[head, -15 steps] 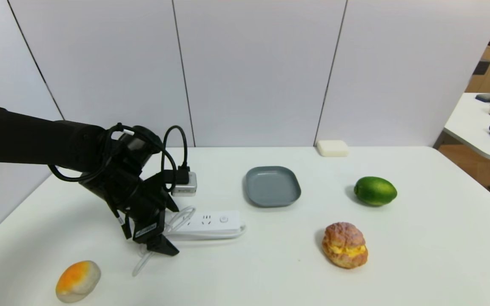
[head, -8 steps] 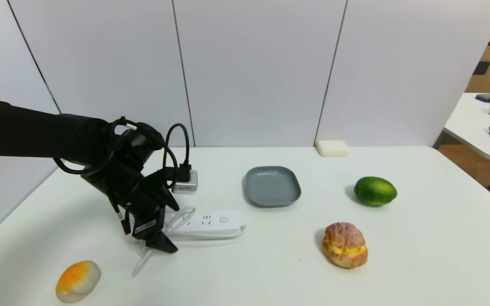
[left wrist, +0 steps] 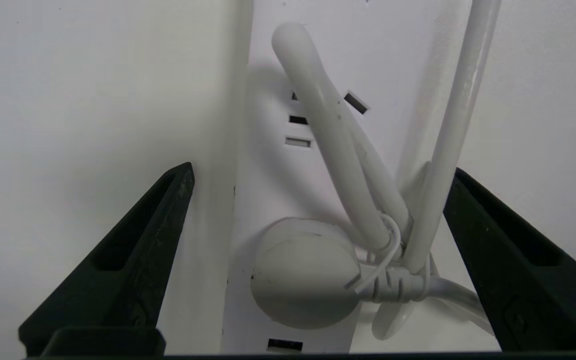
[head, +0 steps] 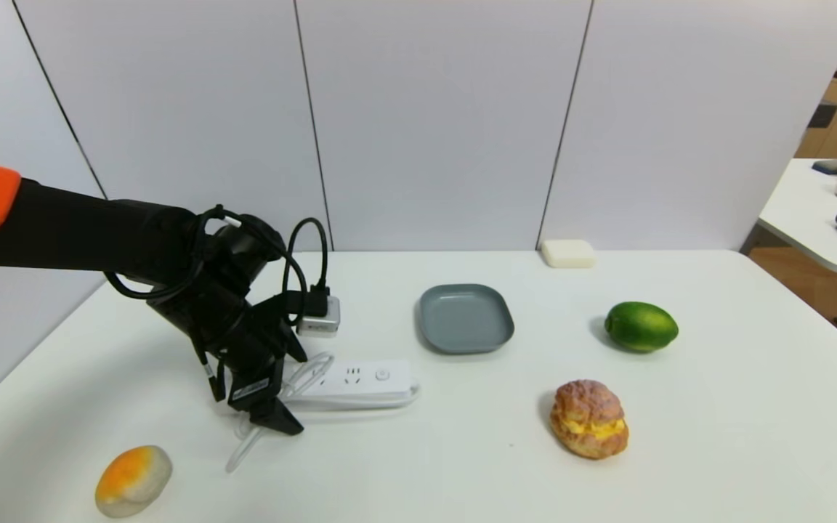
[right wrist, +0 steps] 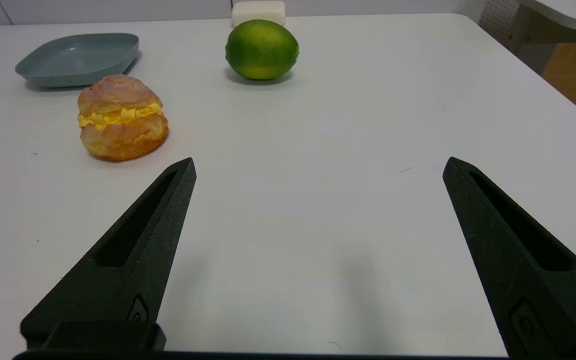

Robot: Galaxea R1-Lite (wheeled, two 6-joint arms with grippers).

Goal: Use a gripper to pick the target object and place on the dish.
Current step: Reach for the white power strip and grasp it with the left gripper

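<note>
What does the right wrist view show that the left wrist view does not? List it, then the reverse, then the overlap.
Right wrist only: the dish, green fruit, filled bun, soap-like block and open right claw.

Left wrist only: the bundled cord, plug and open left claw, astride the power strip.

Both: the white tabletop.

white power strip (head: 360, 379), grey-blue dish (head: 466, 318) behind
</note>
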